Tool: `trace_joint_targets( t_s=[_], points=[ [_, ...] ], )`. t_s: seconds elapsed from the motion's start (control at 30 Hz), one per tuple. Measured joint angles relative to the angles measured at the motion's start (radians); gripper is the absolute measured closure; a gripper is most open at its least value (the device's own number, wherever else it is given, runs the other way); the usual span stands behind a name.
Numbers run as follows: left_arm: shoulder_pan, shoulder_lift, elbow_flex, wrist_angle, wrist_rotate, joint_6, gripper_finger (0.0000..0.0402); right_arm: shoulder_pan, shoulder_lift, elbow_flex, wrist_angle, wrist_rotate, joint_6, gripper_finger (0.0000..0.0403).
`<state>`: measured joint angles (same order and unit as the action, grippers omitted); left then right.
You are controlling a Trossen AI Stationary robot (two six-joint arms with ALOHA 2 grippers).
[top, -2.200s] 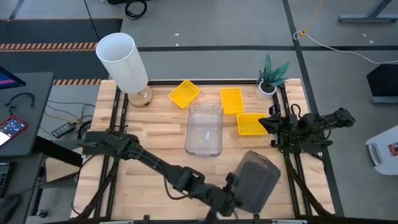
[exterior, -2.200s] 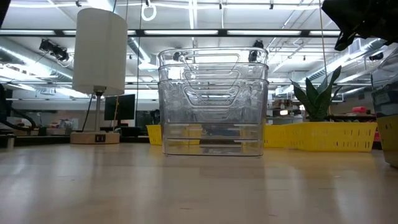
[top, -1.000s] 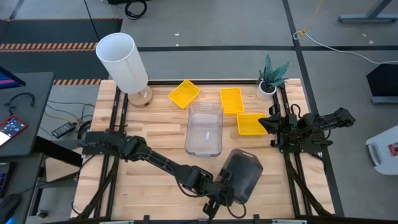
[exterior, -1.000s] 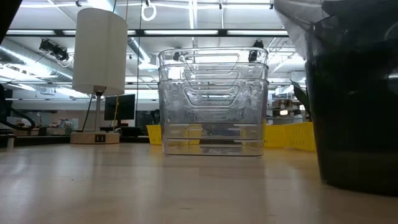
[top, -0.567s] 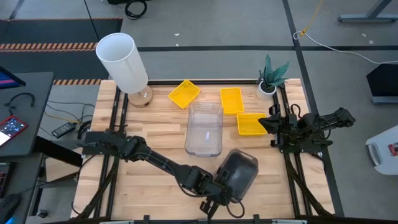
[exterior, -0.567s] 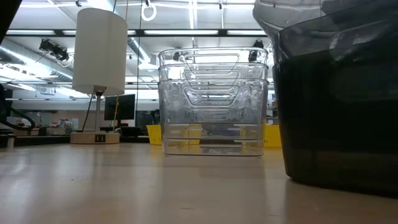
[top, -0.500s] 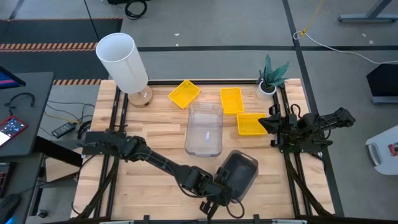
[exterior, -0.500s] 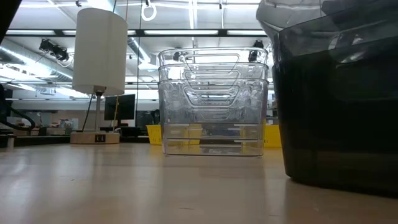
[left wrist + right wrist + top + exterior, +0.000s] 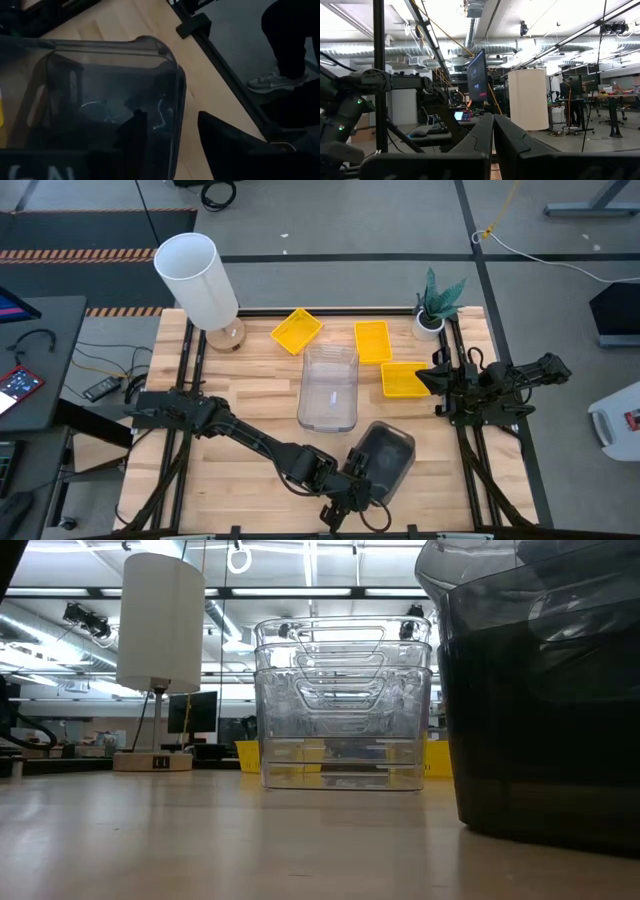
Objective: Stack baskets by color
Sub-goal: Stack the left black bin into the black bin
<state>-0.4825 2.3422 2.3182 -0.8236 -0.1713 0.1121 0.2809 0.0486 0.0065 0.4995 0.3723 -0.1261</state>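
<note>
A dark grey basket point(image 9: 386, 456) stands on its bottom on the table near the front edge, and it fills the right side of the low view point(image 9: 545, 700). My left gripper point(image 9: 170, 115) is open at the basket's near end. One finger is inside the end wall and one is outside, and neither touches it. A stack of clear baskets point(image 9: 328, 388) stands mid-table. Three yellow baskets point(image 9: 296, 330), point(image 9: 372, 341), point(image 9: 404, 378) lie flat behind and to the right of it. My right gripper point(image 9: 493, 131) is shut, folded back at the table's right edge point(image 9: 437, 376).
A tall white cylinder on a wooden foot point(image 9: 197, 276) stands at the far left corner. A small potted plant point(image 9: 436, 302) stands at the far right. Bare wood lies left of the clear stack. A person's legs and a shoe point(image 9: 272, 80) show beyond the table's edge.
The dark grey basket has shifted a little toward the table's left together with my left gripper. It has stood still on the table for the last half second.
</note>
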Motion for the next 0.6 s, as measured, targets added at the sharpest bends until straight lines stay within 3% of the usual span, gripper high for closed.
trace_joint_targets(
  t_s=[0.37,0.6],
  points=[
    [0.009,0.026,-0.002,0.005,0.027,-0.017,0.0303,0.000,0.000,0.000,0.000,0.000,0.000,0.0380],
    [0.007,0.023,0.001,-0.018,0.012,0.012,0.0391,0.000,0.000,0.000,0.000,0.000,0.000,0.0380]
  ],
)
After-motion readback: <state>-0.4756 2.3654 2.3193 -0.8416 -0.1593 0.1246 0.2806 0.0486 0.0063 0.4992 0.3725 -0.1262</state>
